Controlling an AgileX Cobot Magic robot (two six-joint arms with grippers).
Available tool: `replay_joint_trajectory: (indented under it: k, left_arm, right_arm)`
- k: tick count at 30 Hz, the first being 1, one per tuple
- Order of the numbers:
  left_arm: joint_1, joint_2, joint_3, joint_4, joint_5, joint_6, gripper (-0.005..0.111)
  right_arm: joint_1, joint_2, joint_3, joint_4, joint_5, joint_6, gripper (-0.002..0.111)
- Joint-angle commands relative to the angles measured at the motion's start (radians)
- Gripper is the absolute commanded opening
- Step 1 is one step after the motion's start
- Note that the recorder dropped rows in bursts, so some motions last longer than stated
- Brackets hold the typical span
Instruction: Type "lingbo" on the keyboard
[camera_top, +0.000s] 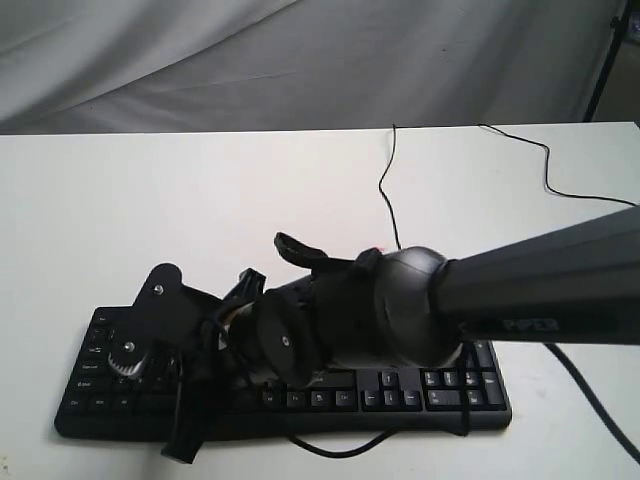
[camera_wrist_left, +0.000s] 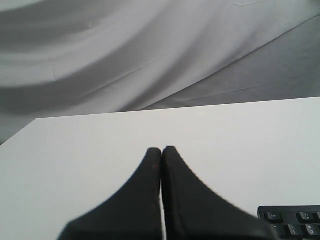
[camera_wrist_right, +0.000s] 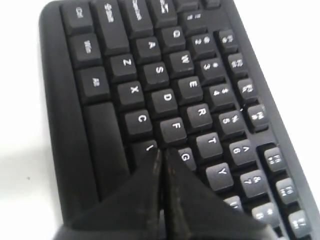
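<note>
1. Table (camera_top: 200, 200) surface, white and bare, gives you wide open room ahead of your left gripper (camera_wrist_left: 161, 149) and to both sides of it. Its far edge runs straight across beyond the fingertips.
2. Grey cloth (camera_top: 300, 60) hangs in folds past that far edge, well apart from both of your grippers.
3. Your right arm (camera_top: 540, 285) enters from the right of the exterior view and reaches across the middle. It covers much of the keyboard's centre and left half.
4. The keyboard (camera_top: 440, 392), black with white legends, lies directly under your right gripper (camera_wrist_right: 161, 151), near the table's front edge. Its number-pad end shows clear of the arm. One corner of it also appears low beside your left gripper.
5. A thin black cable (camera_top: 385, 190) leaves the keyboard's back edge and runs away from your right gripper toward the far edge. A second cable (camera_top: 545, 165) crosses the far right part of the table, well apart from both grippers.
6. Your left gripper is clenched: both fingers press flat against each other with nothing between them. It points out over bare table, well above the surface and not touching it.
7. Your right gripper is clenched too and carries nothing. Its tip sits over the key next to the C key (camera_wrist_right: 141, 120), just beside the F key (camera_wrist_right: 175, 127) and the G key (camera_wrist_right: 186, 157). Whether it presses down cannot be told.
</note>
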Motion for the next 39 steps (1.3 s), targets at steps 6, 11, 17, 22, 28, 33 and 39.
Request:
replay_joint_trajectory:
  k: [6, 11, 17, 22, 28, 33, 39]
  left_arm:
    - [-0.004, 0.003, 0.005, -0.001, -0.004, -0.003, 0.001]
    - [-0.004, 0.003, 0.005, -0.001, -0.004, -0.003, 0.001]
    - [-0.004, 0.003, 0.005, -0.001, -0.004, -0.003, 0.001]
    - [-0.004, 0.003, 0.005, -0.001, -0.004, -0.003, 0.001]
    - [-0.004, 0.003, 0.005, -0.001, -0.004, -0.003, 0.001]
    - [-0.004, 0.003, 0.005, -0.001, -0.004, -0.003, 0.001]
    - [-0.004, 0.003, 0.005, -0.001, -0.004, -0.003, 0.001]
  right_arm:
    - [-0.053, -0.065, 0.0, -0.052, 0.028, 0.017, 0.0]
    - [-0.091, -0.076, 0.0, -0.074, 0.045, 0.029, 0.0]
    - [-0.129, -0.076, 0.0, -0.078, 0.055, 0.031, 0.0]
    - [-0.141, -0.076, 0.014, -0.078, 0.044, 0.031, 0.0]
    - [-0.15, -0.076, 0.066, -0.064, 0.017, 0.027, 0.0]
    - [-0.15, -0.074, 0.07, -0.066, 0.001, 0.018, 0.0]
    - [-0.16, -0.074, 0.083, -0.066, -0.003, 0.013, 0.0]
